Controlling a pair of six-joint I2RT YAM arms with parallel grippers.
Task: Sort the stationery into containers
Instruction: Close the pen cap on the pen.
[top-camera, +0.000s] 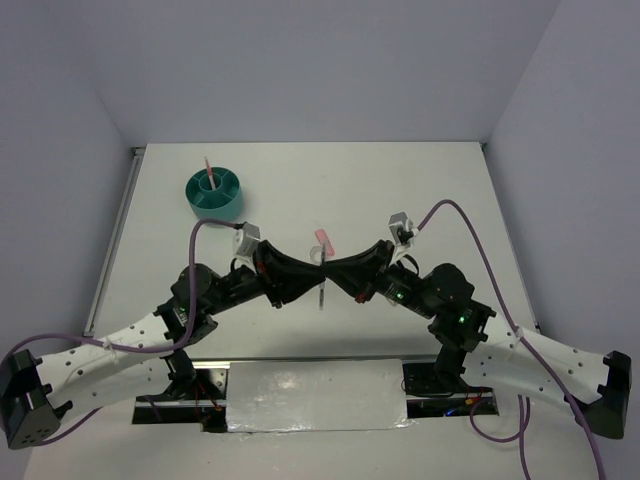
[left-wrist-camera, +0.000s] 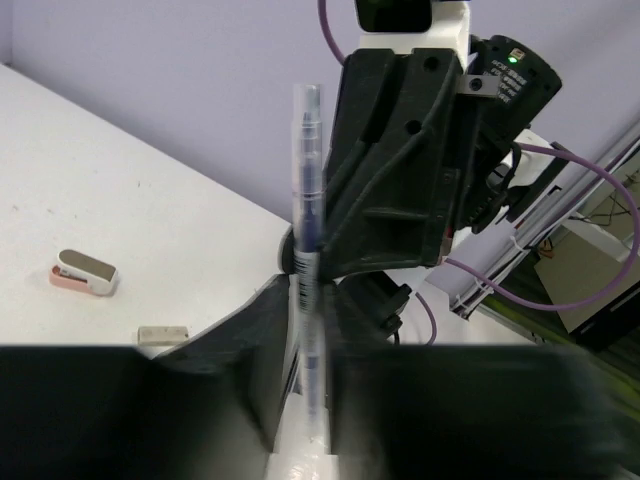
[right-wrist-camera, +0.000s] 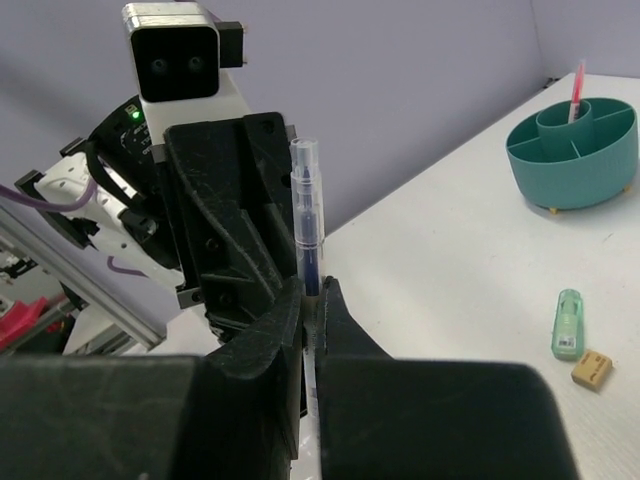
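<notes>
A thin clear pen with a blue core (left-wrist-camera: 307, 180) stands upright between both grippers above the middle of the table (top-camera: 440, 190). My left gripper (left-wrist-camera: 308, 292) is opening around its lower part. My right gripper (right-wrist-camera: 312, 292) faces it from the other side and is shut on the same pen (right-wrist-camera: 306, 215). In the top view the two grippers meet tip to tip, left gripper (top-camera: 314, 274), right gripper (top-camera: 332, 272), with the pen (top-camera: 322, 295) poking out below them. The round teal organizer (top-camera: 214, 193) sits far left with a pink pen (top-camera: 208, 168) in its centre cup.
A pink-and-white eraser-like block (left-wrist-camera: 85, 272) and a beige block (left-wrist-camera: 163, 333) lie on the table beyond my left gripper. A mint-green block (right-wrist-camera: 567, 323) and a brown block (right-wrist-camera: 592, 368) lie near the organizer (right-wrist-camera: 573, 150). A purple cable (top-camera: 470, 225) arcs over the right arm.
</notes>
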